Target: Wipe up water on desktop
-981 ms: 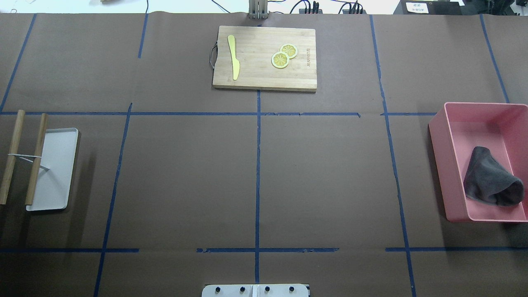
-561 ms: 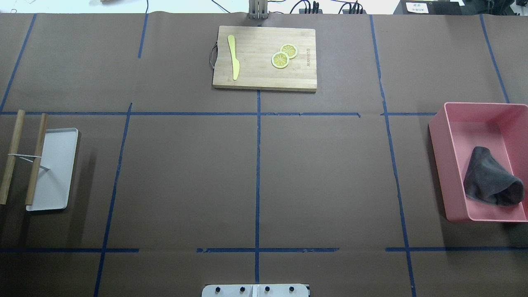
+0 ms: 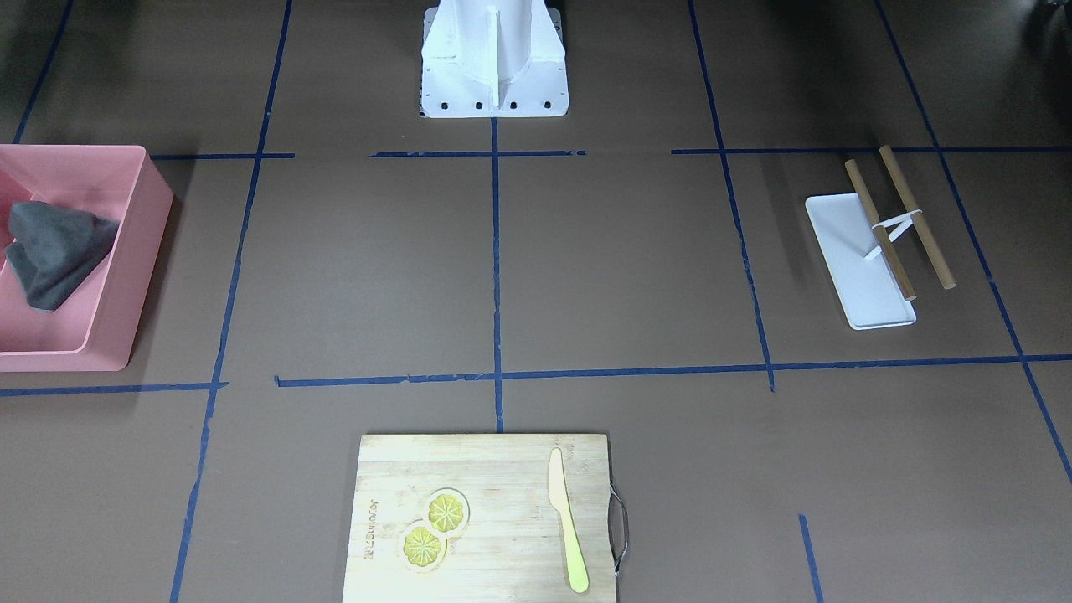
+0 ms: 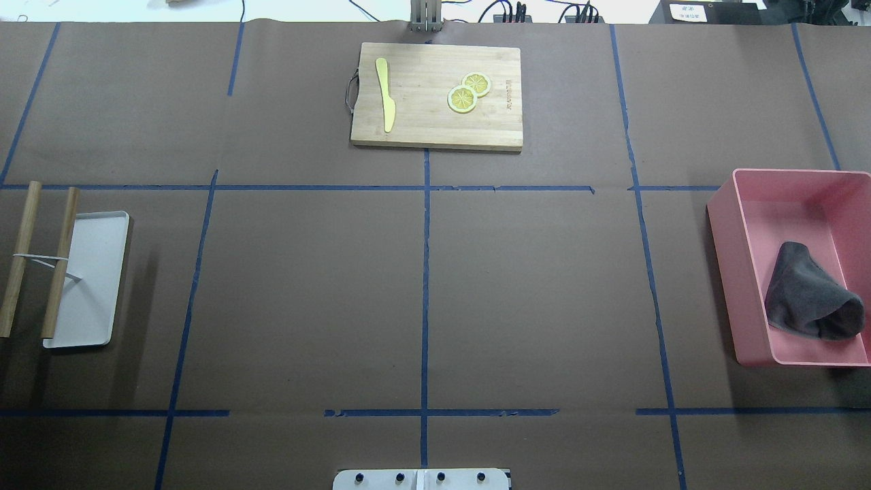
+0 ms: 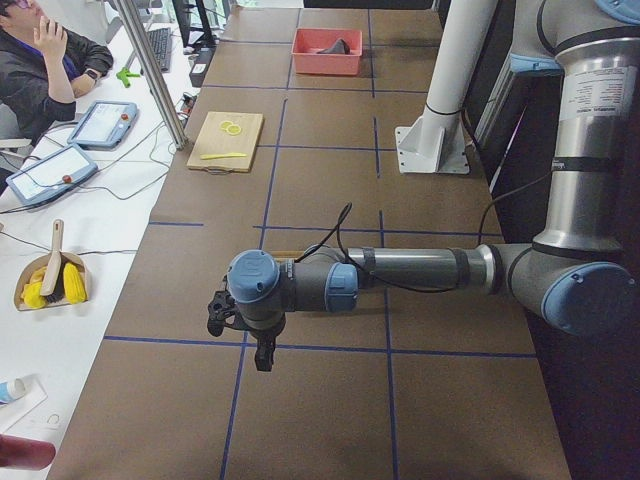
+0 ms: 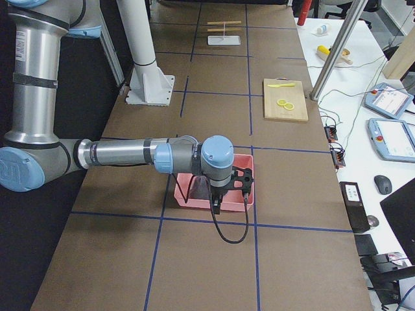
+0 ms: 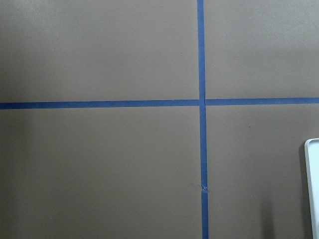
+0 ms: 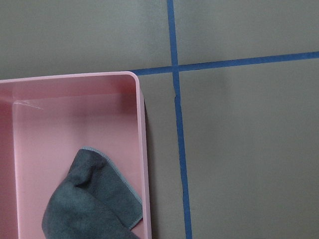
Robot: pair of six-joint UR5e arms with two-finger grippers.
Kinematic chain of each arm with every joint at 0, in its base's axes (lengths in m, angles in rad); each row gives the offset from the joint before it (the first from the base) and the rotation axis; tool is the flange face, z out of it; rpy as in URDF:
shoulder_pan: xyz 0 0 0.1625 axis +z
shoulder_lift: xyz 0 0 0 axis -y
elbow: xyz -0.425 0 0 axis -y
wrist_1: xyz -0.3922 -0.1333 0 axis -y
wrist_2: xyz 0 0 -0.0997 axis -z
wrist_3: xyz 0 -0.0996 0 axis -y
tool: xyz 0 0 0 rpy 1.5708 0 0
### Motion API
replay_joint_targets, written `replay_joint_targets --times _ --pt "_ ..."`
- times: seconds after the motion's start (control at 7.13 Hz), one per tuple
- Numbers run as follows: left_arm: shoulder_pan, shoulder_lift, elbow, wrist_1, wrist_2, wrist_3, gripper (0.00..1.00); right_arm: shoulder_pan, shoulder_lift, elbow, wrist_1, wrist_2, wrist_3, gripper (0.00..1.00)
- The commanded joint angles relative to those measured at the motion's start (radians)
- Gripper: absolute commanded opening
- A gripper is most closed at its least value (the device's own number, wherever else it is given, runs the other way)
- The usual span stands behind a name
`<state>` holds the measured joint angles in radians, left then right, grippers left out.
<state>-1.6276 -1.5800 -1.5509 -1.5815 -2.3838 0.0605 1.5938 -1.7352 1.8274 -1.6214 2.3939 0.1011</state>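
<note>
Overhead exterior view: the desktop [image 4: 306, 292] fills the frame as a flat brown surface, divided into a grid by blue tape lines [image 4: 425, 272].
Left tool: the left gripper [image 5: 262, 358] appears only in the exterior left view, pointing down above the desktop near a tape crossing. Whether its jaws are parted or closed cannot be told.
Right tool: the right gripper [image 6: 217, 206] appears only in the exterior right view, pointing down over the near side of the pink bin [image 6: 249, 170]. Its jaw state cannot be told.
Bin: the pink bin sits at the right edge of the desktop and contains a crumpled grey cloth [image 4: 810, 299].
Far edge: a cutting board [image 4: 422, 129] lies at the centre, carrying a yellow knife [image 4: 386, 95] and two overlapping lemon slices [image 4: 463, 99].
Left edge: a white tray [image 4: 95, 272] lies flat, with two wooden rods [image 4: 22, 258] joined by a white crosspiece just beside it and over its outer edge.
Left wrist-mounted view: a tape crossing, with a corner of the white tray at the right margin.
Right wrist-mounted view: one corner of the pink bin, the grey cloth inside, a tape crossing beside it.
Near edge: a white base plate [image 4: 422, 480] on the centre line.
</note>
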Motion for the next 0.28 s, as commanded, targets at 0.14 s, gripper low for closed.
replay_joint_targets --times 0.14 --pt "0.0 0.0 0.0 0.0 0.0 -0.001 1.0 0.002 -0.001 0.001 0.0 0.004 0.002 1.0"
